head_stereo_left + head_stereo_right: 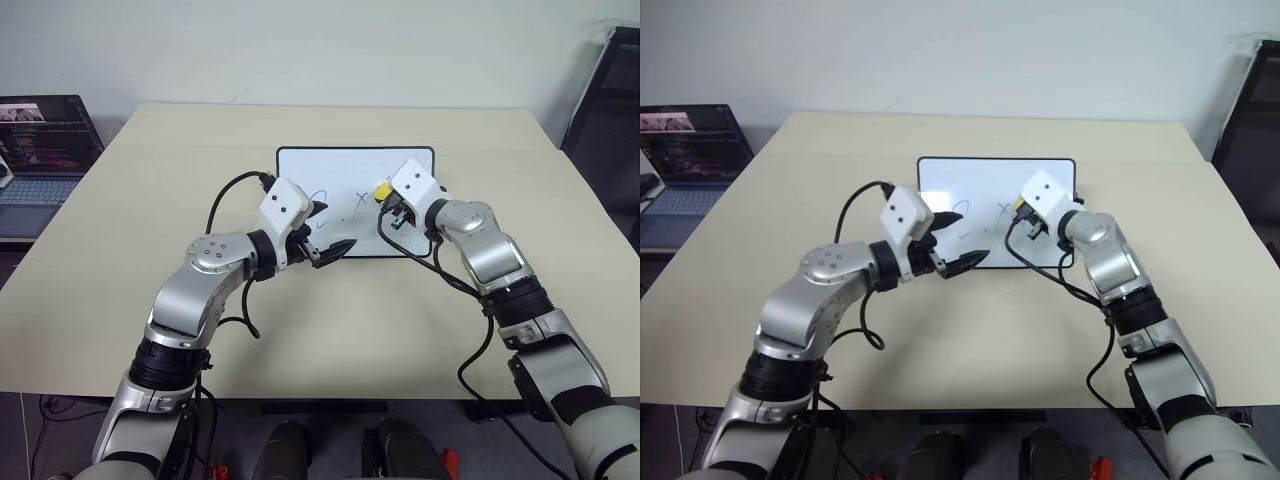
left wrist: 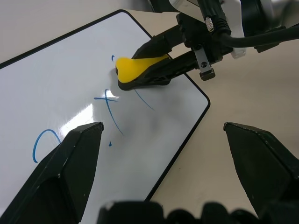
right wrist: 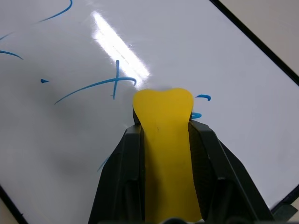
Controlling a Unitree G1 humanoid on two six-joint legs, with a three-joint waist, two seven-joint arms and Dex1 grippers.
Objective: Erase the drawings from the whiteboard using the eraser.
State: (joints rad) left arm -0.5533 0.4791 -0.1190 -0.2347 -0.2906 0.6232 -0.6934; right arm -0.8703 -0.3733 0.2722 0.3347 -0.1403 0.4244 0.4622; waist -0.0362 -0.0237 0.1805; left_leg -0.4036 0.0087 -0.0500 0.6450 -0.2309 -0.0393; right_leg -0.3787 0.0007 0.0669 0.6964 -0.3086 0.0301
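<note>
The whiteboard [image 1: 355,162] lies flat at the middle of the table. Blue drawings mark it: a loop [image 2: 44,142], a dot [image 3: 43,80], an x [image 3: 114,83] and short strokes beside the eraser. My right gripper [image 1: 386,200] is shut on the yellow eraser [image 3: 164,135], whose tip is at the board's surface just right of the x. The eraser [image 2: 135,67] also appears in the left wrist view, clamped between black fingers [image 2: 161,44]. My left gripper [image 1: 328,230] stands open over the board's near left part, with nothing between its fingers.
The beige table [image 1: 150,200] has bare room all around the board. An open laptop [image 1: 40,140] sits off the table's left side. A dark chair [image 1: 605,110] stands at the far right. Black cables loop from both wrists.
</note>
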